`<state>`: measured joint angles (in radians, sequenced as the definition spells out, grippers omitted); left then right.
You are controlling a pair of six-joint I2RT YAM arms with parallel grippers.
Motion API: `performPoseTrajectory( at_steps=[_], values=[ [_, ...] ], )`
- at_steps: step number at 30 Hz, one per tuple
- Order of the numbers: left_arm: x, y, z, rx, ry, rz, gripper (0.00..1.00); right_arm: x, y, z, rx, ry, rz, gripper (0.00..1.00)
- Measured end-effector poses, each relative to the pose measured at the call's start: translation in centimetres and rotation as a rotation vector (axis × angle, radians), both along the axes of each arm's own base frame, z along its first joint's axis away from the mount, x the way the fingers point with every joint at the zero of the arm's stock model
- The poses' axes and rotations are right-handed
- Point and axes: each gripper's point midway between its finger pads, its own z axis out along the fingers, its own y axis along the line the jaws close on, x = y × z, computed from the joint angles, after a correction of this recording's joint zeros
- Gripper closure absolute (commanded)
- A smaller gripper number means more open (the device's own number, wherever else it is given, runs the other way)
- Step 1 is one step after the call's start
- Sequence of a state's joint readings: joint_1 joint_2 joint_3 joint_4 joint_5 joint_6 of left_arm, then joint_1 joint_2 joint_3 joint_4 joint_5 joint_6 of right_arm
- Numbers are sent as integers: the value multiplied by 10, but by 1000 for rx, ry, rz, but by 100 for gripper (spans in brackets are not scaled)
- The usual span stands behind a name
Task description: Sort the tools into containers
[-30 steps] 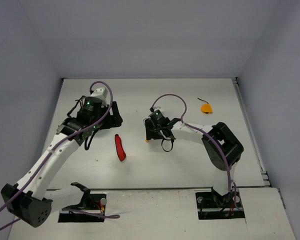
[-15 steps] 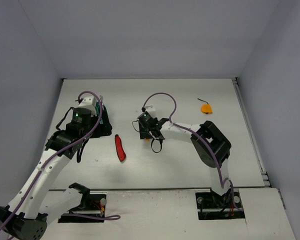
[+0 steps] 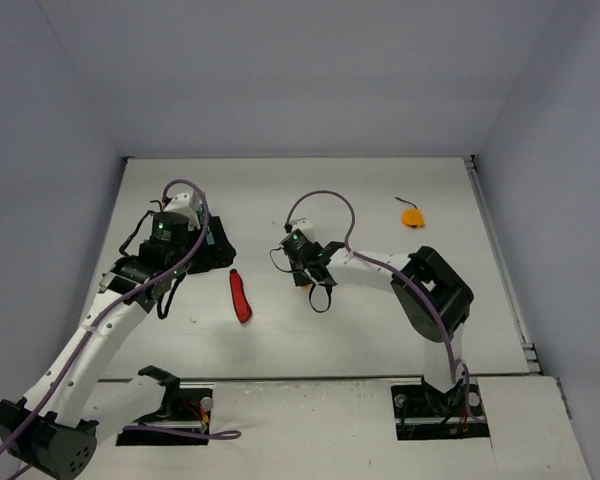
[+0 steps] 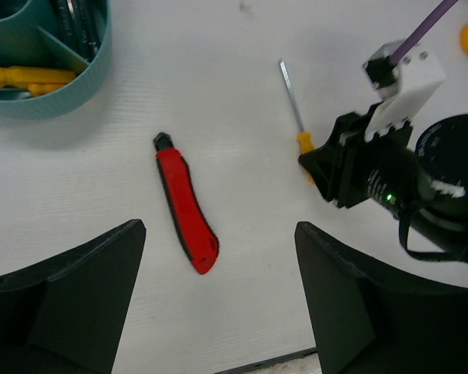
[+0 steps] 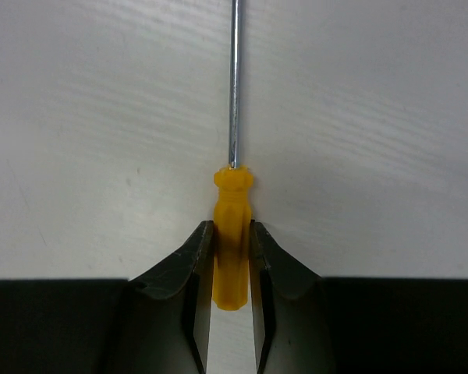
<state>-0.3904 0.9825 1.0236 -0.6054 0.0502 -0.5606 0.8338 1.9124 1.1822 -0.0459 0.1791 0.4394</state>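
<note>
The right gripper (image 5: 232, 238) is clamped on the orange handle of a screwdriver (image 5: 233, 191), one finger pressed to each side of the handle's rear half. The silver shaft runs straight out ahead of the jaws, and the tool lies low against the table (image 3: 380, 330), near its middle. The right arm rises from the near edge, folds at a raised elbow, and sends its forearm leftward and down to the wrist.

The left gripper (image 4: 218, 234) hangs above the surface with its fingers (image 4: 78, 296) spread wide and nothing between them. The left arm stretches from the near left corner toward the left-middle of the table. Below it lies the red-and-black utility knife (image 4: 186, 210), apart from the screwdriver. The teal tub (image 4: 62, 97) sits farther toward the left, with orange-handled screwdrivers (image 4: 27, 76) in one compartment and dark thin tools (image 4: 78, 23) in the next. A small orange object (image 3: 412, 215) rests toward the far right corner.
</note>
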Motion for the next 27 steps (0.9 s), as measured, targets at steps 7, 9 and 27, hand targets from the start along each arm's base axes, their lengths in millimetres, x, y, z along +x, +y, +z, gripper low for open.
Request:
performPoseTrajectory(
  at_steps=[7, 9, 27],
  values=[
    [7, -25, 0, -176, -20, 0, 25, -30, -12, 64, 66, -104, 156, 100],
    [10, -31, 0, -220, -21, 3, 25, -31, -9, 93, 127, -176, 189, 100],
    [49, -107, 20, -423, -115, -112, 25, -64, 4, 151, 359, -301, 382, 100]
  ],
)
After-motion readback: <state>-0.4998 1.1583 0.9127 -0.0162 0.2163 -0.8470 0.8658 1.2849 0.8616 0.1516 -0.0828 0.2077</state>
